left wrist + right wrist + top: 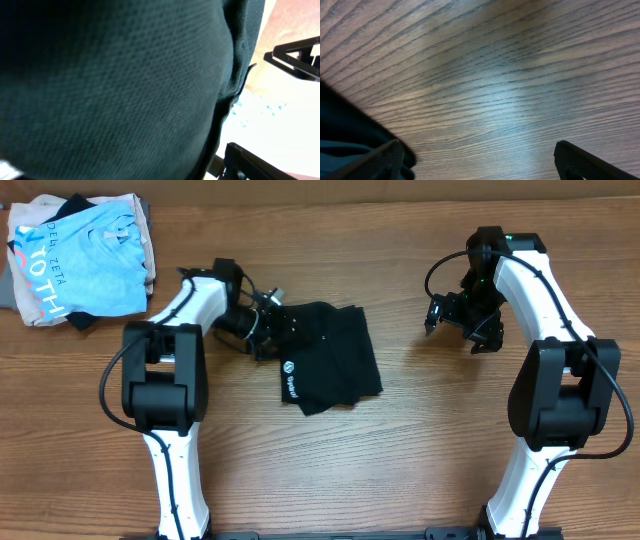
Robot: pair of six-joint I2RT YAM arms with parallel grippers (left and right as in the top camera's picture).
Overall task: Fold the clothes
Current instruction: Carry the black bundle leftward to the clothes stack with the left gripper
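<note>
The black T-shirt (335,360) lies folded in the middle of the table, with a small white logo (291,380) near its front left edge. My left gripper (270,328) is at the shirt's back left corner. In the left wrist view the black fabric (110,85) fills almost the whole frame and hides one finger. The other finger (250,160) sits far out, so the jaws look open. My right gripper (453,330) is open and empty, right of the shirt. In the right wrist view (477,160) it is over bare wood, with the shirt's edge (340,130) at lower left.
A pile of other clothes, topped by a light blue shirt with white lettering (85,260), lies at the back left corner. The wooden table (400,450) surrounds the shirt. Both arm bases stand at the front edge.
</note>
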